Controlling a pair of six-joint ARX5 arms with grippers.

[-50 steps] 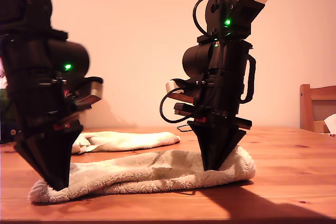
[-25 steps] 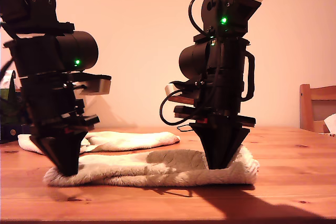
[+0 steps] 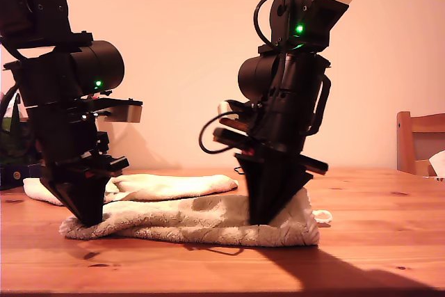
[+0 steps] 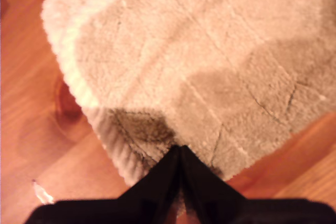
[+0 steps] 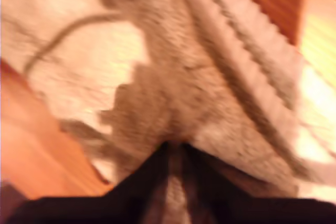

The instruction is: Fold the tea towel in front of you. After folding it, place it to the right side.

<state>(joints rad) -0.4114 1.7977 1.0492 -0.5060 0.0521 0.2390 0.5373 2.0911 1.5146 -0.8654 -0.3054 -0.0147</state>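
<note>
- So what's just changed: in the exterior view, the arm on that view's left [image 3: 76, 137] has barely moved. The other arm [image 3: 278, 130] has tipped over and shuffled towards that view's left.
- Result: the front roll of the tea towel [image 3: 195, 217] is shorter and flatter than it was a second ago. It's clear of the separate cloth lying behind it, towards the counter's far edge.
- My read is that the fold is being laid over right now, not finished. The placing-aside step hasn't started, since the towel sits around the middle of the counter, nearer its front edge.
- My first hand [image 4: 179, 153] is closed right down. Its tips meet, with a rounded, ribbed corner of the towel [image 4: 199, 51] pinched between them just above the wood.
- My second hand [image 5: 176, 148] is also nearly closed, with towel pile [image 5: 210, 93] bunched in the narrow gap. That view is pretty smeary, so I wouldn't swear to more than that.
- Honestly I can't match the wrist views to the two arms in the exterior view, so I'm not calling which is which. Both tips there are buried in the towel, one at each end.
- There's a small pale scrap [image 3: 321, 215] on the wood just past the towel's end, on the exterior view's right. It's possibly a tag, but too small to tell.
- Containers: none that I can see, no bin or basket or tray. It's just towel on wood, plus a chair [image 3: 417, 140] back at the exterior view's right.
</note>
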